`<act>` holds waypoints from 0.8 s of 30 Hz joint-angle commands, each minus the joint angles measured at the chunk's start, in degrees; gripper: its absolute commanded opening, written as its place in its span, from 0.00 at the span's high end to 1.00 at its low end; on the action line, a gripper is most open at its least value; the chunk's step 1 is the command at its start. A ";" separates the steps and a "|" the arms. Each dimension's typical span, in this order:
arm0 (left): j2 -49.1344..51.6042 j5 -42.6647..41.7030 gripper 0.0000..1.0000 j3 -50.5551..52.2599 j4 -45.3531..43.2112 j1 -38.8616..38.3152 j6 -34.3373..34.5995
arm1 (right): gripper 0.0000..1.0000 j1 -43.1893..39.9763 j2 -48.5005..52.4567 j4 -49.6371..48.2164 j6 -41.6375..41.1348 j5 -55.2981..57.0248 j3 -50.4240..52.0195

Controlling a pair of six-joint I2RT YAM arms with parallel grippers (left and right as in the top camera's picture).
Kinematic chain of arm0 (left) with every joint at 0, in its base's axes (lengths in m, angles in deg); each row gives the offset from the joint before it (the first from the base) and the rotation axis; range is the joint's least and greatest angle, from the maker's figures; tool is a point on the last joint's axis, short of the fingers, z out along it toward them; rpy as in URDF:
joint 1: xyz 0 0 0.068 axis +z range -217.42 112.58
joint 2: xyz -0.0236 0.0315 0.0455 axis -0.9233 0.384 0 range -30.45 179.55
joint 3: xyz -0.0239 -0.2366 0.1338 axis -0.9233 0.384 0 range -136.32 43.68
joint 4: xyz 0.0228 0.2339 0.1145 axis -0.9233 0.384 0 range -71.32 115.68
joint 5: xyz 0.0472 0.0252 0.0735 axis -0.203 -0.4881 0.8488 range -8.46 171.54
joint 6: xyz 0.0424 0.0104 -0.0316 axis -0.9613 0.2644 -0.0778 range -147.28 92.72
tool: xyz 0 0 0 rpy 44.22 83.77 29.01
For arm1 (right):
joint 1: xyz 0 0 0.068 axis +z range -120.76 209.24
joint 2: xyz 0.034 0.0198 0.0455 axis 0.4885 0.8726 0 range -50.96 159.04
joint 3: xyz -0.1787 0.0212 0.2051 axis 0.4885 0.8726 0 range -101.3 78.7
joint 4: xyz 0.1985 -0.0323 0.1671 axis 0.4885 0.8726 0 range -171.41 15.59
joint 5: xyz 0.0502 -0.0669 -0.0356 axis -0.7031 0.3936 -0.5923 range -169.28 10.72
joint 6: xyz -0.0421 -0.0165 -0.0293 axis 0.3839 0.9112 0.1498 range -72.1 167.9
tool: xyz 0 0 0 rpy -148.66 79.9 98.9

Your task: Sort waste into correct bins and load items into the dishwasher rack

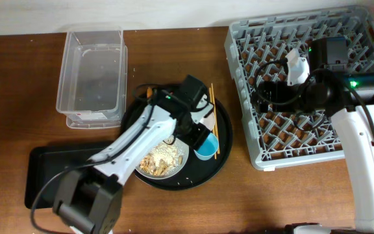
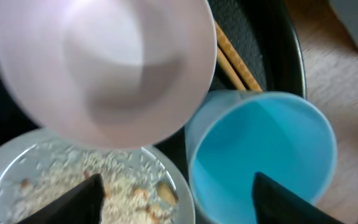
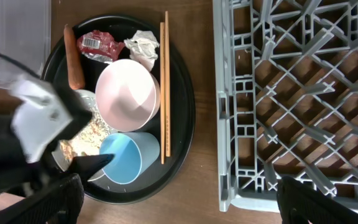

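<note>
1. The left gripper (image 2: 179,200) hangs over the round black tray (image 3: 180,112) at the middle of the counter (image 1: 18,78). Its jaws stand wide apart and hold nothing.
2. In the left wrist view, one fingertip lies over the pale grey plate (image 2: 5,167). The other lies over the mouth of the light-blue cup (image 2: 260,155). The cup's near wall lies between them.
3. The right gripper (image 3: 179,198) hovers above the left part of the grey dishwasher rack (image 3: 222,74). Its jaws are spread wide and empty.
4. The cup stands upright on the round tray, just beside the white-pink bowl (image 3: 128,94) and the plate.
5. The beige rice scraps (image 2: 61,182) lie on the plate.
6. The wooden chopsticks (image 3: 163,87) lie side by side on the round tray, between the bowl and the tray's rack-side rim.
7. The orange carrot (image 3: 74,57), the red snack wrapper (image 3: 98,45) and the crumpled white tissue (image 3: 143,50) lie along the far edge of the round tray, beyond the bowl.
8. The clear plastic tub (image 1: 91,65) stands on the counter at the far left. The shallow black rectangular tray (image 1: 41,170) lies nearer, partly under the left arm.
9. The rack stands on the counter to the right of the round tray, apart from it.
</note>
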 commanded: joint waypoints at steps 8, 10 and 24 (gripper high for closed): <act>2.75 -0.70 1.00 -6.05 1.49 0.72 2.64 | 0.02 0.33 -0.92 0.57 -0.44 0.70 -1.16; 2.62 -3.41 1.00 -14.29 8.26 3.65 4.20 | 0.02 0.33 -0.92 -1.05 -0.46 0.70 -1.16; 2.67 -82.75 1.00 -22.21 10.97 28.06 1.18 | 0.10 0.44 -0.92 -18.84 16.55 -47.89 -1.16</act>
